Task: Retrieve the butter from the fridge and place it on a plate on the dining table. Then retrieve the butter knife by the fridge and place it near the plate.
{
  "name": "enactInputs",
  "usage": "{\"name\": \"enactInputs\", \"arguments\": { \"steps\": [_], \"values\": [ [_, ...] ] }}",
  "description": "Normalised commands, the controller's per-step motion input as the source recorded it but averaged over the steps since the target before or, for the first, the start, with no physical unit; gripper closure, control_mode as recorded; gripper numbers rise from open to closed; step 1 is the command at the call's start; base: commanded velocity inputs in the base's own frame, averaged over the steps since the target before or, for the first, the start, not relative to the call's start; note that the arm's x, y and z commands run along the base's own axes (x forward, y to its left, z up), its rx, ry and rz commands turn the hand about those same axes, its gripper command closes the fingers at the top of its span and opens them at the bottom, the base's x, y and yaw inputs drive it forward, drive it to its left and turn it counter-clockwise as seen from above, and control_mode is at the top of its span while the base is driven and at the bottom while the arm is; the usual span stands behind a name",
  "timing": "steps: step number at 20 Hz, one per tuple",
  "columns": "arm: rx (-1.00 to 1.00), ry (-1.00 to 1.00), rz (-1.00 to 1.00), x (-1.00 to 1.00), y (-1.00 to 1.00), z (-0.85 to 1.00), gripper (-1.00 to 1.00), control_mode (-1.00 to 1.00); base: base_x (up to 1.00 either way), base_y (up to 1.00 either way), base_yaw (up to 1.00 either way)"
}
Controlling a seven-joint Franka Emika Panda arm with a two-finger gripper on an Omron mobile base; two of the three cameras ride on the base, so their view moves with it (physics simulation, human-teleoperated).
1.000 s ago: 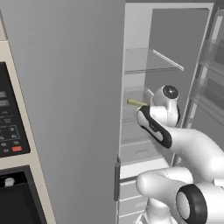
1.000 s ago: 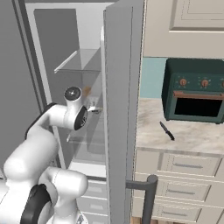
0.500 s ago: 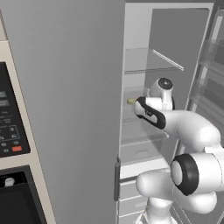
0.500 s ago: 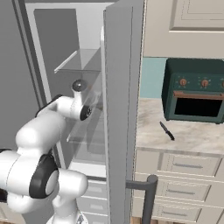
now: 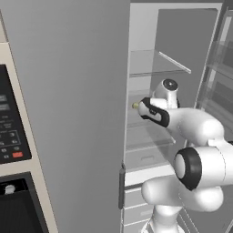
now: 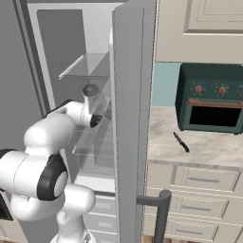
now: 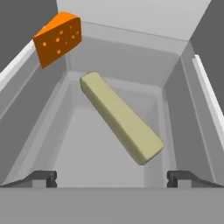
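As hand (image 7: 112, 177) gapes: matte rectangular butter (image 7: 121, 117), holey cheese wedge (image 7: 58, 38).

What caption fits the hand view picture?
Open gripper hovers before the pale yellow butter stick, with an orange holed cheese wedge behind.

My pincer (image 7: 112, 178) stands wide inside the fridge (image 5: 182, 73), with clear room ahead to the butter (image 7: 120, 116). The cheese (image 7: 58, 38) sits far left, apart from it. Grey walls hem both sides, and the open door (image 6: 132, 118) flanks my right.
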Motion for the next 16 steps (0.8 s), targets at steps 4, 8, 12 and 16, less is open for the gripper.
{"name": "enactInputs", "arguments": {
  "steps": [4, 8, 12, 16],
  "values": [
    [0.0, 0.01, 0.0, 0.21, -0.11, -0.06, -1.0, -1.0, 0.0, 0.0, 0.0],
    [0.0, 0.01, 0.0, 0.23, -0.22, 0.0, -1.0, -1.0, 0.0, 0.0, 0.0],
    [0.0, 0.05, 0.0, 0.3, -0.05, -0.01, -1.0, -1.0, 0.0, 0.0, 0.0],
    [0.0, 0.03, 0.0, 0.38, -0.01, -0.11, -1.0, -1.0, 0.0, 0.0, 0.0]
  ]
}}
